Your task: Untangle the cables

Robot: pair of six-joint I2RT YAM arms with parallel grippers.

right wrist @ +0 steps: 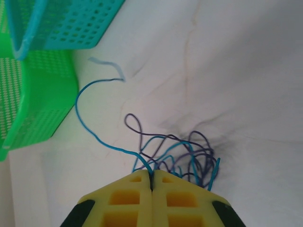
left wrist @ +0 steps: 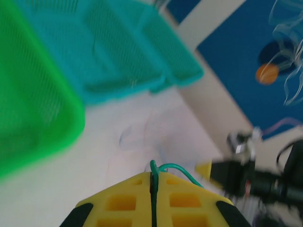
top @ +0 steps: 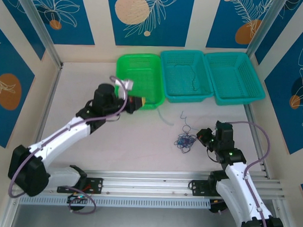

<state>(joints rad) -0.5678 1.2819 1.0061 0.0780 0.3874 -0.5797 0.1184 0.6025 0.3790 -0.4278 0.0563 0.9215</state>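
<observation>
Tangle of hair-thin dark blue and purplish wires lies on white counter, right at the right gripper (right arm much nearer). That gripper is clenched on a long bright blue wire; its long axis runs away toward the green mesh plastic basket, free end curling past the basket's corner. Left gripper, by that basket, pinches a thin teal wire.
</observation>
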